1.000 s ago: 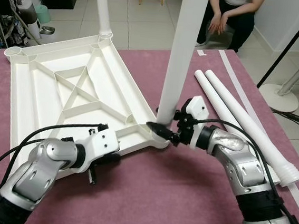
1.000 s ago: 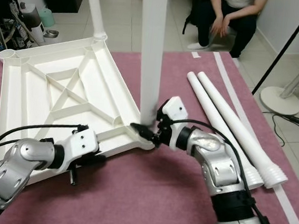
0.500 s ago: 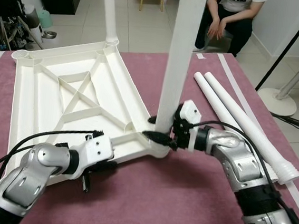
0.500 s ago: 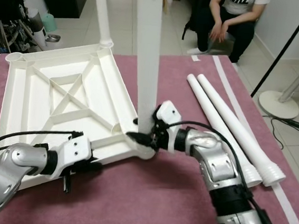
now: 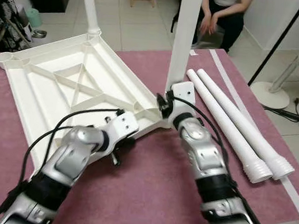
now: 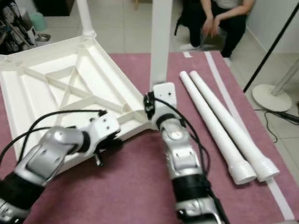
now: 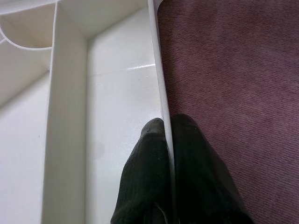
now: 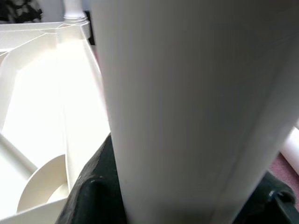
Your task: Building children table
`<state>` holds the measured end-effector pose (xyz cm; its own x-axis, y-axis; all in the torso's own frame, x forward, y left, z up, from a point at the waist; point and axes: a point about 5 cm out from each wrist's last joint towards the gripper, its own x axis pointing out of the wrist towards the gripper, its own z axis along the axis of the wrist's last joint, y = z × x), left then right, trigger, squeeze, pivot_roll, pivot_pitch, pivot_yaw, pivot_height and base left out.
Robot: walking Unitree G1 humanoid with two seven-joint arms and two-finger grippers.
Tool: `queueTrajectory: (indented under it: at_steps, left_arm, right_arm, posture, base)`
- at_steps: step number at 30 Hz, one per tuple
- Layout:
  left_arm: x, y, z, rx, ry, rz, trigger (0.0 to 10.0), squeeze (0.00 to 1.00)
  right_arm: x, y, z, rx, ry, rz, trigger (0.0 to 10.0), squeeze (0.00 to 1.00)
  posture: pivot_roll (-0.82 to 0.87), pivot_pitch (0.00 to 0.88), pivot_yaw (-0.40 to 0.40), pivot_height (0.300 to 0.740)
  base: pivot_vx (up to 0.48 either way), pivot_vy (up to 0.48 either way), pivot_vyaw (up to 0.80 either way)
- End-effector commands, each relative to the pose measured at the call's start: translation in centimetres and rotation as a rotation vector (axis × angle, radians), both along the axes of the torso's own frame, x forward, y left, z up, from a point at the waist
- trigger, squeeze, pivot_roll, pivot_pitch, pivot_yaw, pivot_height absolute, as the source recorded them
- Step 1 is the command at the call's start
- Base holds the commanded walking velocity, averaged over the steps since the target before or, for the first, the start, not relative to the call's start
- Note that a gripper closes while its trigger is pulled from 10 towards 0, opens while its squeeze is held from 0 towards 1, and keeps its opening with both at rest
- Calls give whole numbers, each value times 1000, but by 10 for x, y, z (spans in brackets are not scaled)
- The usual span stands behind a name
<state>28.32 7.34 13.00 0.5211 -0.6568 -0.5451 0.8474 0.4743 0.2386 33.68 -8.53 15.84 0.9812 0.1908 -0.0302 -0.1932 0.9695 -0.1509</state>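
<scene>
Maroon carpeted surface (image 5: 146,196) carries the inverted white tabletop (image 5: 73,83), ribbed underside up. One table leg (image 6: 77,4) stands upright in the far right corner socket. Second upright leg (image 5: 184,36) stands in the near corner socket, directly in front of the right tool (image 5: 166,104), whose fingers are clenched around its base. Two loose legs (image 5: 233,125) lie side by side, touching, on the surface beyond the right arm's outer side. Left tool (image 7: 166,140) clamped on the tabletop's edge wall (image 7: 159,84), one finger inside, one outside. Seated person (image 5: 220,13) behind the surface.
</scene>
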Motion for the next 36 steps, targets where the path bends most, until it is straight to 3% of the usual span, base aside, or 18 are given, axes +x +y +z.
queueTrajectory:
  at_steps: [1,4,5,11,12,13,14,15,16,18,20,23,25,26,28,36]
  left_arm:
    - [14,-29,63,-106,-408,89,10000,0]
    - [14,-29,64,-107,-409,91,10000,0]
    - [14,-27,65,-108,-408,93,10000,0]
    - [14,-21,65,-101,-402,119,10000,0]
    - [13,-17,64,-98,-398,128,10000,0]
    - [13,-14,63,-95,-394,132,10000,0]
    - [10,-11,63,-100,-382,116,10000,0]
    - [7,-8,63,-107,-373,87,10000,0]
    - [7,-8,63,-107,-373,87,10000,0]
    - [-1,-5,62,-117,-355,24,10000,0]
    - [-10,1,60,-119,-339,-39,10000,0]
    - [-16,5,58,-119,-326,-79,10000,0]
    - [-31,19,54,-100,-295,-191,10000,0]
    - [-31,19,54,-100,-295,-191,10000,0]
    - [-45,33,48,-62,-257,-279,10000,0]
    - [-60,51,42,-5,-216,-333,10000,0]
  right_arm:
    - [-10,39,-19,-6,81,107,0,0]
    - [-10,42,-17,8,71,109,0,0]
    - [-9,43,-15,15,53,108,10000,0]
    - [-8,43,-7,51,11,123,10000,0]
    - [-8,42,-4,70,-6,148,10000,1000]
    - [-9,43,0,110,-18,177,10000,1000]
    - [-12,45,6,149,-35,258,10000,0]
    - [-16,47,13,190,-47,353,10000,0]
    - [-16,47,13,190,-47,353,10000,0]
    - [-28,47,21,221,-60,531,10000,0]
    - [-44,41,22,183,-49,722,10000,0]
    - [-53,34,20,156,-20,819,10000,0]
    - [-68,14,10,57,65,987,10000,0]
    - [-68,14,10,57,65,987,10000,0]
    - [-76,-6,-1,-32,149,1070,10000,0]
    - [-68,-19,-7,-69,221,1103,10000,0]
  posture:
    - [51,0,71,740]
    - [52,0,70,740]
    - [52,0,69,740]
    - [55,0,66,740]
    - [59,0,64,740]
    - [62,0,62,740]
    - [62,0,62,740]
    - [62,0,62,740]
    - [62,0,62,740]
    - [65,0,61,740]
    - [67,0,64,740]
    - [67,0,64,740]
    - [67,0,66,740]
    - [67,0,66,740]
    - [71,0,63,740]
    - [76,0,54,740]
  base:
    - [0,0,0]
    - [0,0,0]
    - [0,0,0]
    - [0,0,0]
    - [0,0,0]
    - [0,0,0]
    - [0,0,0]
    - [0,0,0]
    - [0,0,0]
    - [0,0,0]
    - [0,0,0]
    - [0,0,0]
    - [0,0,0]
    - [0,0,0]
    - [0,0,0]
    - [0,0,0]
